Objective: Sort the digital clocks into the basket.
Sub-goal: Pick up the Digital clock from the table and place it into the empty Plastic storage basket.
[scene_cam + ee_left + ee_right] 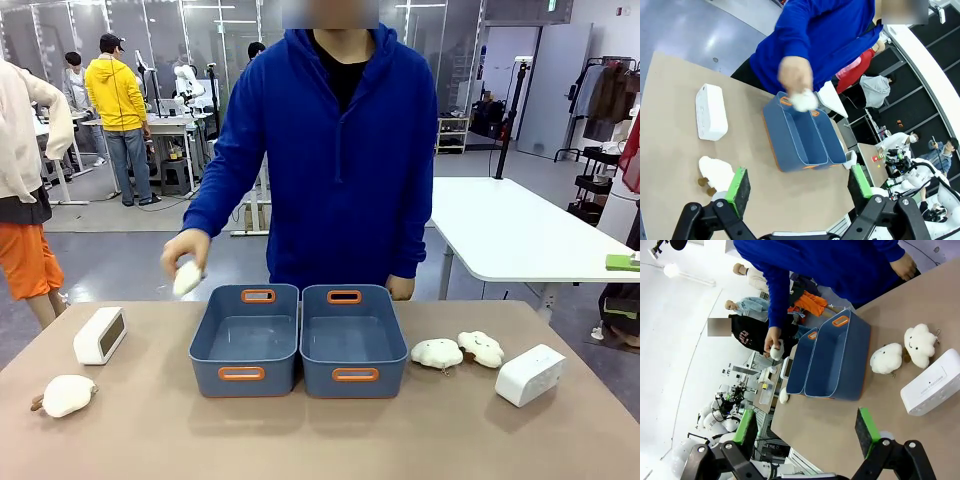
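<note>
Left jaws stand apart, with nothing between their green pads (738, 185). We note a cream plush toy (716, 172) on the tabletop (670, 150), just beside one pad and outside the gap. Farther ahead of these jaws, on that same side, the first digital clock (710, 111) rests on the tabletop and touches nothing.

Ahead of the gap sit the left basket (247, 340) and the right basket (348, 340), alike, side by side and touching. We cannot tell which of the two is meant for the clocks. The person's hand (185, 250) holds a second plush toy (187, 277) in the air near the left basket's far outer corner.

Right jaws also stand apart, with nothing between their pads (865, 425). Ahead of them, off to one side, the second digital clock (932, 384) lies on the tabletop. Beyond it, two more plush toys (886, 358) (921, 344) lie close together between that clock and the right basket. Both clocks are outside the baskets.
</note>
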Controlling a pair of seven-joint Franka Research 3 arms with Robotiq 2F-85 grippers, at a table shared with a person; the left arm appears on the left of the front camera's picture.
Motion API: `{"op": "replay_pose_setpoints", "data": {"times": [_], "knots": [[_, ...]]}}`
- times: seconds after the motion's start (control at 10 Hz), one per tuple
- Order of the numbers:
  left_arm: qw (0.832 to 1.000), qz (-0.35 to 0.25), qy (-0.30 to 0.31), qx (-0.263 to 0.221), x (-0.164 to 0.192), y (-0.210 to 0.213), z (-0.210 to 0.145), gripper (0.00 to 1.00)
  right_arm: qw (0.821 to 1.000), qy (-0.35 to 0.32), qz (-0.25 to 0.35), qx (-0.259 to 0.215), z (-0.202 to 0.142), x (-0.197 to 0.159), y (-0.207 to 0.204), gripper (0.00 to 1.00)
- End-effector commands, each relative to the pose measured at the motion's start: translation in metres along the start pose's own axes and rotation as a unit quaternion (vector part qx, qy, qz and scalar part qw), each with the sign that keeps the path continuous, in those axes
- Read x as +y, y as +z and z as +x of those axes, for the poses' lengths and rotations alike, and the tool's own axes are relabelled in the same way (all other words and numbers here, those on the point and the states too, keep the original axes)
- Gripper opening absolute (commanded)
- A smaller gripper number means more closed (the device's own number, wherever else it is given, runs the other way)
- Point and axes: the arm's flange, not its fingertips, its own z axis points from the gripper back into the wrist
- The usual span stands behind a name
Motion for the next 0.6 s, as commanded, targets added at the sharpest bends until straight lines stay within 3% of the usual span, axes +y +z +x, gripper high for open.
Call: {"op": "replay_pose_setpoints", "data": {"times": [0.0,0.5], "knots": [[1.0,-0.008,0.002,-0.004,0.0001,-0.0004,0.0004,1.0,1.0,-0.002,-0.003,-0.002,0.0011,-0.0001,0.0004,1.0],[1.0,-0.008,0.002,-0.004,0.0001,-0.0004,0.0004,1.0,1.0,0.0,0.0,0.0,0.0,0.0,0.0002,1.0]]}}
